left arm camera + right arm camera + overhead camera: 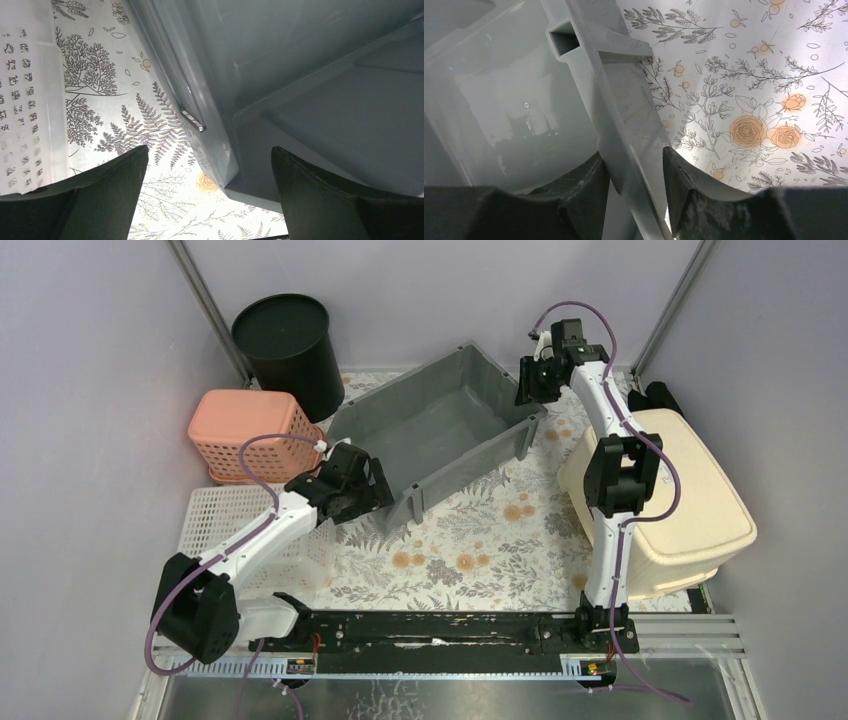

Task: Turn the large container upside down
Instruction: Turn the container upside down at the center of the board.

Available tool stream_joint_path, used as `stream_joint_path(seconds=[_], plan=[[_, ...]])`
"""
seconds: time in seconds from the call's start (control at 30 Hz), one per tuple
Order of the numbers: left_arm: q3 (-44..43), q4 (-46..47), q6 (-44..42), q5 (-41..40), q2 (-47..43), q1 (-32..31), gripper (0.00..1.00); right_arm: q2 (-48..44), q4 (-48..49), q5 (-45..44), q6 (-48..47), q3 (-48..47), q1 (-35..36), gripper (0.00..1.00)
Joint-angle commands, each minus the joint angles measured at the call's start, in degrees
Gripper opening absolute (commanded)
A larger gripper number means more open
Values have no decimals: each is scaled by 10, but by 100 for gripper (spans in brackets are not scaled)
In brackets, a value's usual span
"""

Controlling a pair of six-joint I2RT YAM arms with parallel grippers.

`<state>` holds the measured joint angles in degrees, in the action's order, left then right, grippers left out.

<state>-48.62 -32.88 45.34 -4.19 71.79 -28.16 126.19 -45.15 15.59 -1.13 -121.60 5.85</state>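
Near left: we see a white lattice tray (225, 520) lying flat on the flower-printed worktop (480, 530).
Near right: a cream bin (690, 500) sits at the worktop's right edge, and the right arm passes over it.
Left fingers: the left fingers (385, 502) are spread wide astride the near-left corner of the large container (440, 425); we see a gap on either side of the corner.
Large container: grey, mouth up, set at a slant in the middle of the worktop.
Left of it: a pink basket (245, 430) stands near the container's left end.
Right fingers: the right fingers (532, 392) are closing astride the container's far-right rim wall, with a gap still on one side of it.
Far corner: a black bucket (290, 345) stands behind the basket.
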Motion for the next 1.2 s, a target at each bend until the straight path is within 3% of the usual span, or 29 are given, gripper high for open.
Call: stream_joint_path(seconds=[0.0,0.17,0.43,1.17], plan=[[-22,-4,-17,14,5,-3,100,15,2,-37,-4,0,6,44],[-23,-2,-20,16,5,-3,100,29,-15,-104,-16,-18,15,36],[-16,10,-21,25,9,-2,100,20,-12,-173,-31,-30,25,0],[-15,10,-18,37,-17,-3,100,-197,60,-264,-86,-47,60,0]])
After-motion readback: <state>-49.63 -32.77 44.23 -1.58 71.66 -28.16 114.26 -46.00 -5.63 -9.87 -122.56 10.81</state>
